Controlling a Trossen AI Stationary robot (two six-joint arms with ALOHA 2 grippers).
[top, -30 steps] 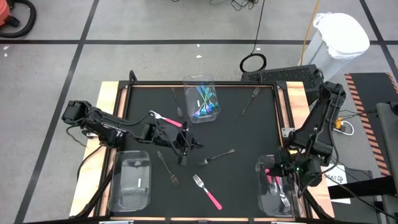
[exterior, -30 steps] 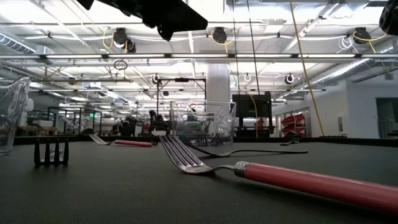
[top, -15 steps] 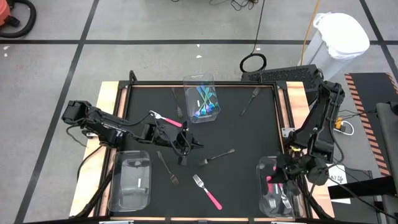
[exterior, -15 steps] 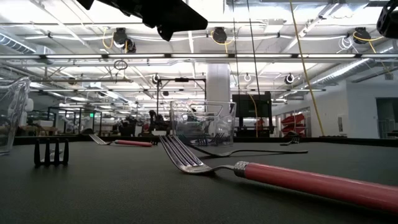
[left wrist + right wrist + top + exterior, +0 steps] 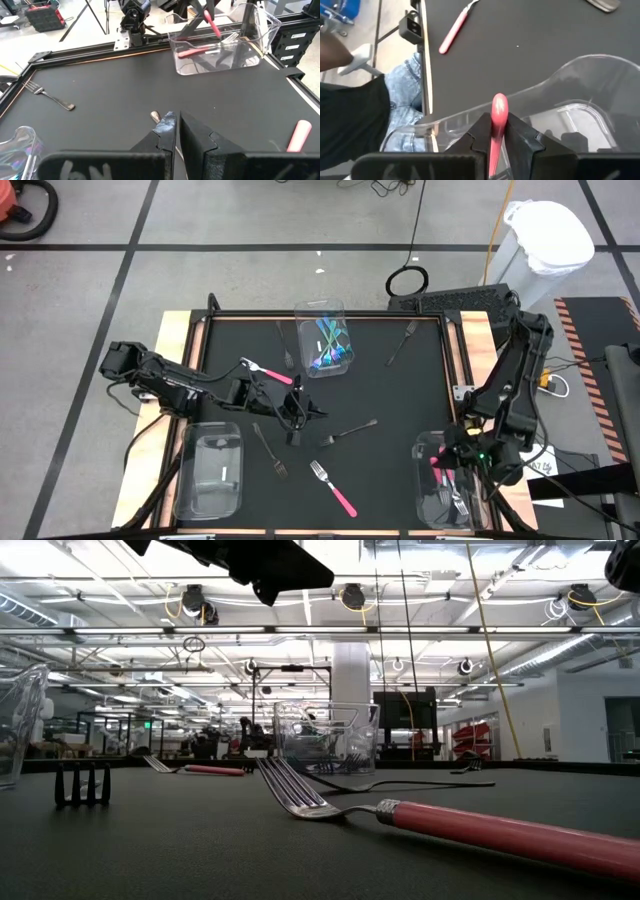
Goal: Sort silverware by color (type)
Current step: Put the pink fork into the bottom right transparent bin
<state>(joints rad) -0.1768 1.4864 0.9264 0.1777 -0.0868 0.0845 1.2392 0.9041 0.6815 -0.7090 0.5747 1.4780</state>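
While our right gripper (image 5: 492, 131) stays clamped on a pink-handled utensil (image 5: 496, 122) above the clear bin (image 5: 580, 85), we judge it light, stiff, slippery; mid-handle holds best. Left gripper (image 5: 175, 131) waits shut.

Black table (image 5: 390, 395) with scattered silverware (image 5: 333, 488) and three clear bins (image 5: 208, 472).

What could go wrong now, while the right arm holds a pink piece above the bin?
1. The right gripper pinches the pink-handled utensil by its thin handle over the right bin; it may slip or swing and land on the rim or outside it.
2. The left gripper is shut high over the middle of the mat, well clear of the forks; coming down, it might push a fork away.
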